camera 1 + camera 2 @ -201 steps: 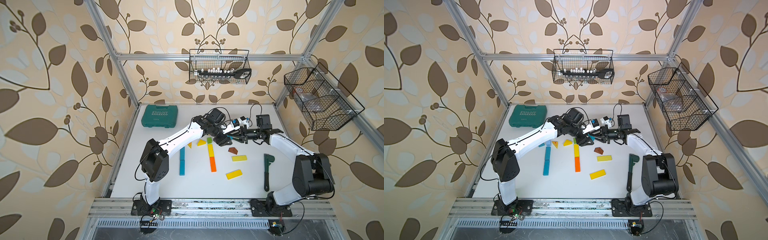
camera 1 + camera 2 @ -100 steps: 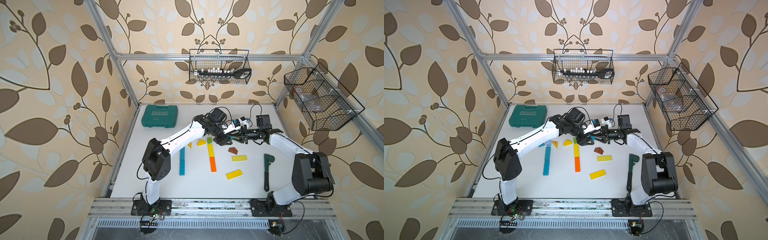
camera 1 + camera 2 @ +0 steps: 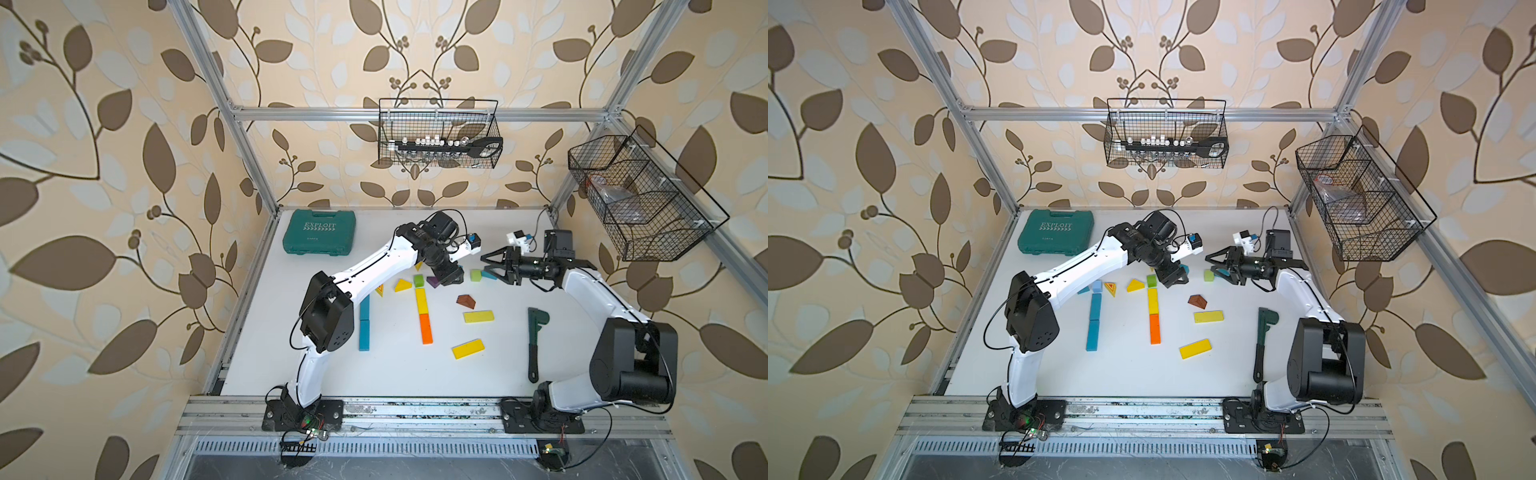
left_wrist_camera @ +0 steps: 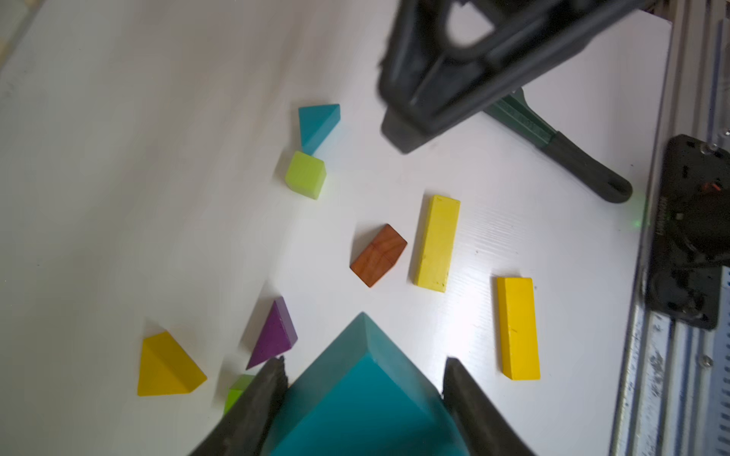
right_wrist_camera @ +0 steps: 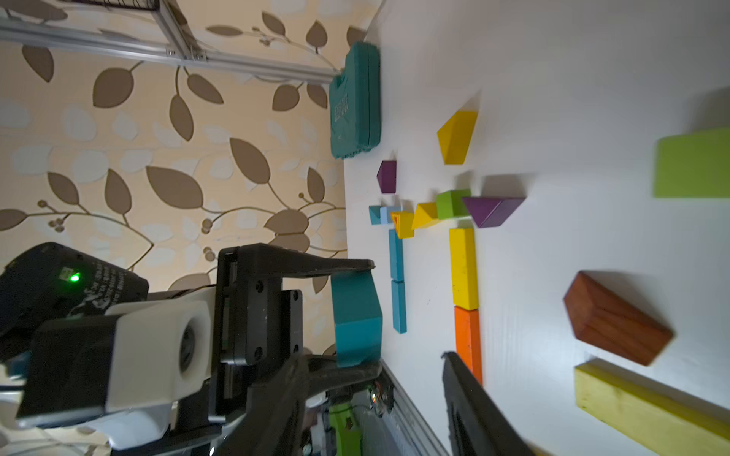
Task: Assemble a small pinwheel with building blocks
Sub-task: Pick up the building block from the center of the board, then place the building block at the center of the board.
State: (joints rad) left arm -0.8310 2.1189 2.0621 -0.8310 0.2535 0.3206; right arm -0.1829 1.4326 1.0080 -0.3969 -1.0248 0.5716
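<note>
White tabletop carries the loose building blocks; one teal wedge sits clamped in the half-spread left gripper. Facing it, the right gripper stands parted and empty, with a green cube near its tips.

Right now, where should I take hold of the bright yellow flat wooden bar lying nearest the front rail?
Grip the bright yellow flat wooden bar at mid-length across its two long side edges, coming straight down from above. It lies flat and skewed on the white table, so turn the wrist to match; bare table along both long sides leaves room for the open right gripper's fingers.
</note>
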